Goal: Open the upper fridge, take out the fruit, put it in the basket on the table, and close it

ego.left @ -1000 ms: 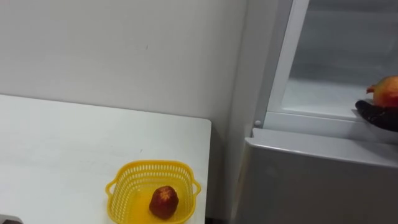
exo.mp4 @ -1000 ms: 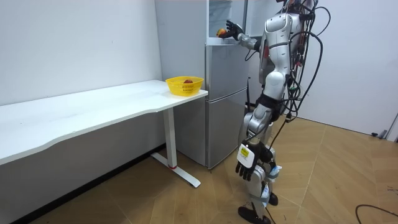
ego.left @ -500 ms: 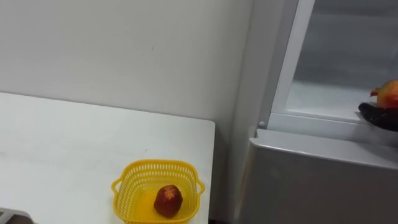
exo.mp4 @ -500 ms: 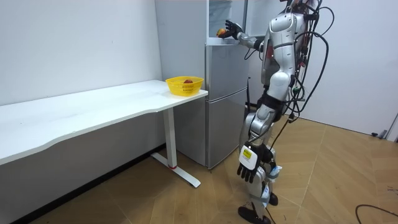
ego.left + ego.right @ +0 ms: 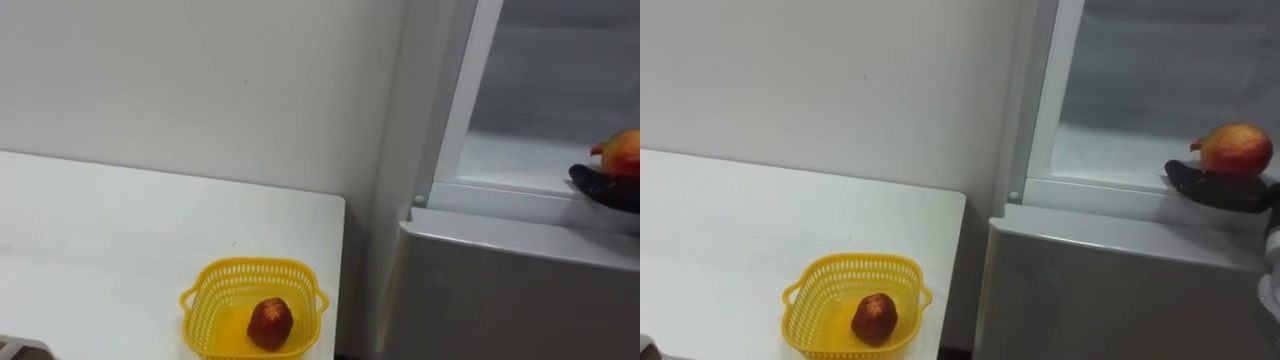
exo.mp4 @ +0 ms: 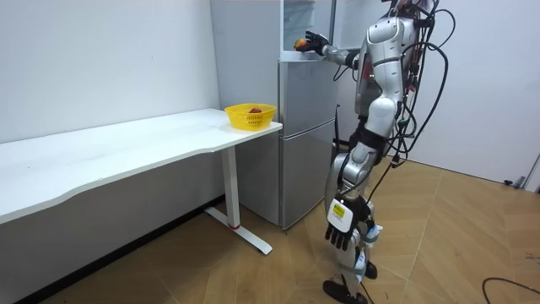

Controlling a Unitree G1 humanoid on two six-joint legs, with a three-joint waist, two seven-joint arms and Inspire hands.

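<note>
- carrying a red-yellow fruit [image 5: 1237, 148] on top of it, the right hand [image 5: 1218, 188] is at the front edge of the open upper fridge compartment [image 5: 1110, 150], above the shut lower door [image 5: 1120, 290].
- its dark fingers lie nearly straight under the fruit and point to 9 o'clock. they bear it like a tray and are not curled round it, as far as it shows.
- the fruit sits at 12 o'clock from the hand and touches it.
- the yellow basket [image 5: 820, 275] stands on the white table [image 5: 740, 230] at about 8 o'clock from the hand, well apart and lower. one dark red fruit [image 5: 874, 318] already lies in it.
- i judge the next move must go down and toward 8 o'clock. the fruit may roll off, because nothing closes over it.
- the left hand [image 6: 341, 223] hangs relaxed beside the leg, much farther from the basket.
</note>
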